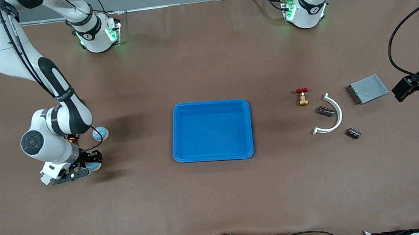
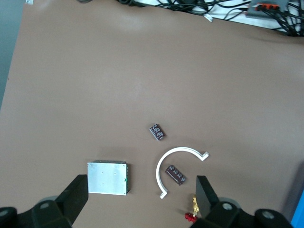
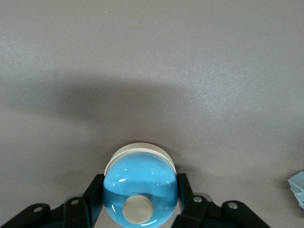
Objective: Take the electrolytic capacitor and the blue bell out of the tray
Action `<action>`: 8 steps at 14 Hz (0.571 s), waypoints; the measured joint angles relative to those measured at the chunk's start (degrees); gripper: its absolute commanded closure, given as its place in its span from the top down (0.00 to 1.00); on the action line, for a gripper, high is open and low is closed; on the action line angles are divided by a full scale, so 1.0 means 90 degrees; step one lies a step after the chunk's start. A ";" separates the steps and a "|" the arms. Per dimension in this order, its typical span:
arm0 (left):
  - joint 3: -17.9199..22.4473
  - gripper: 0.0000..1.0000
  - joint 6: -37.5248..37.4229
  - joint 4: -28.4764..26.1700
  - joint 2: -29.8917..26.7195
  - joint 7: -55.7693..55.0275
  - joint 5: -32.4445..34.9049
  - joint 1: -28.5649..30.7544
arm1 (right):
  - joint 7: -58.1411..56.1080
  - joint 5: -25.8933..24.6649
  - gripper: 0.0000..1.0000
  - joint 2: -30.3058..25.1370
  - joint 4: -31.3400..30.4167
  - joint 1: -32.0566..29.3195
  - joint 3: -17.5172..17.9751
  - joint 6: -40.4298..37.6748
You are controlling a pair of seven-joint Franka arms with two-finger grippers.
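The tray (image 1: 211,130), my landmark, sits empty mid-tabletop (image 1: 218,202). Well off toward my right arm's end, my right claw (image 1: 90,165) is clamped on the blue bell (image 3: 140,187), low over the tabletop; a second bell (image 1: 100,133) lies just beside, farther from the camera. My left claw (image 2: 142,202) hangs wide open and empty, waiting over the grey metal box (image 1: 367,88). Two capacitors (image 1: 354,133) lie outside the tray.

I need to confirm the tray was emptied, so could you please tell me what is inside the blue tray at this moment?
Nothing lies in the tray; its whole blue floor shows bare. The right gripper, near the right arm's end of the table, is shut on a blue bell.
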 measured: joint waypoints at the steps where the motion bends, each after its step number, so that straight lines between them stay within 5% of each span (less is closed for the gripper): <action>1: 0.0174 1.00 -0.0089 0.0000 -0.0116 0.0229 -0.0218 -0.0096 | -0.0001 0.0000 0.00 0.0009 0.0000 -0.0003 0.0000 0.0012; 4: 0.1418 1.00 -0.0292 -0.0119 -0.0482 0.0908 -0.1027 -0.0911 | -0.0002 0.0000 0.00 0.0037 -0.0002 -0.0004 0.0001 0.0024; 8: 0.2653 1.00 -0.0351 -0.0592 -0.1020 0.1115 -0.1206 -0.2031 | -0.0002 0.0008 0.00 0.0038 -0.0002 -0.0004 0.0001 0.0029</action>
